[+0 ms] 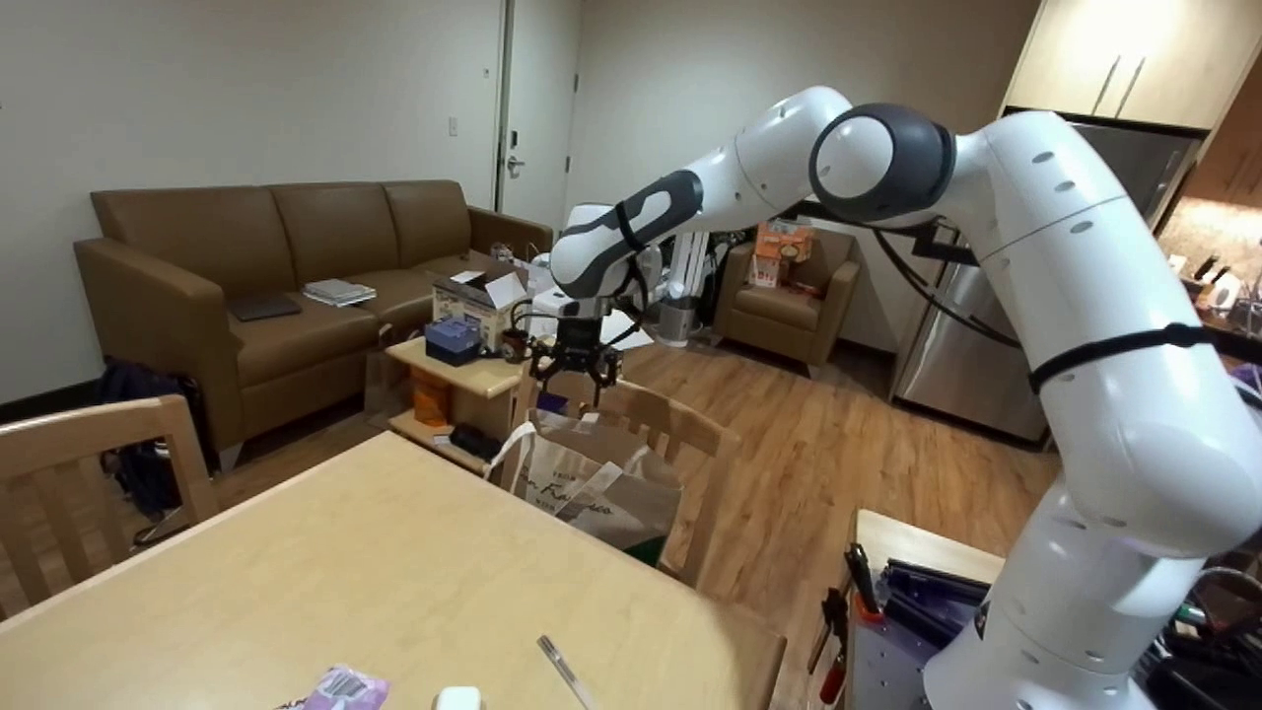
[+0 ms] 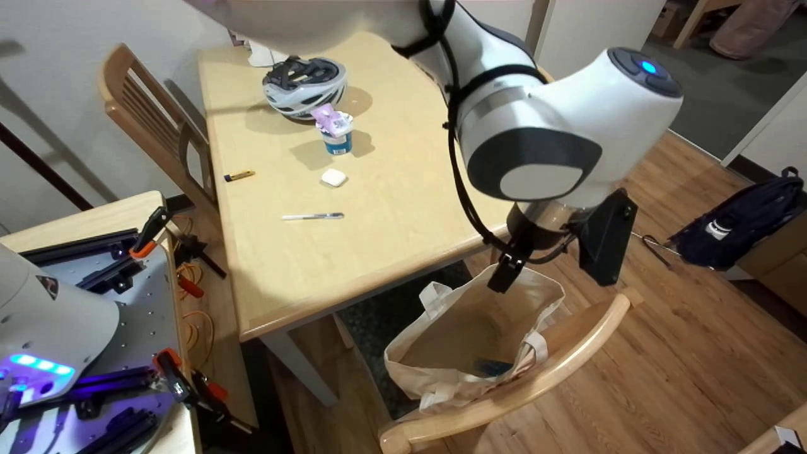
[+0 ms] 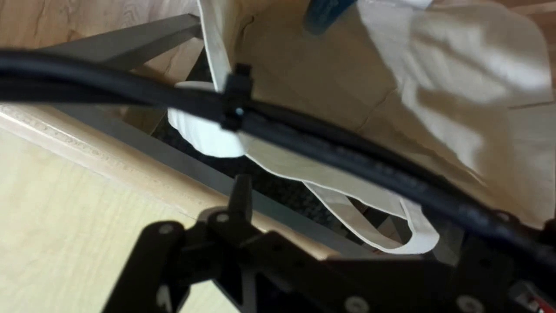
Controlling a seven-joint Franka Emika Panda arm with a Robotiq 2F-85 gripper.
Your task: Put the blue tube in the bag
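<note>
Gripper (image 1: 570, 387), wide and empty, above the bag (image 2: 463, 340); the blue tube (image 3: 325, 16), top centre in the wrist view, lies inside. Placement appears complete; only retreat remains.

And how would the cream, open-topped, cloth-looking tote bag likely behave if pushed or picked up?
With creased walls and a wavy rim, the tote bag looks floppy; a push may fold it. One pale strap handle hanging in a loop would likely swing. The small blue plastic-looking tube inside fills little of it, so the bag is probably light for its size.
</note>
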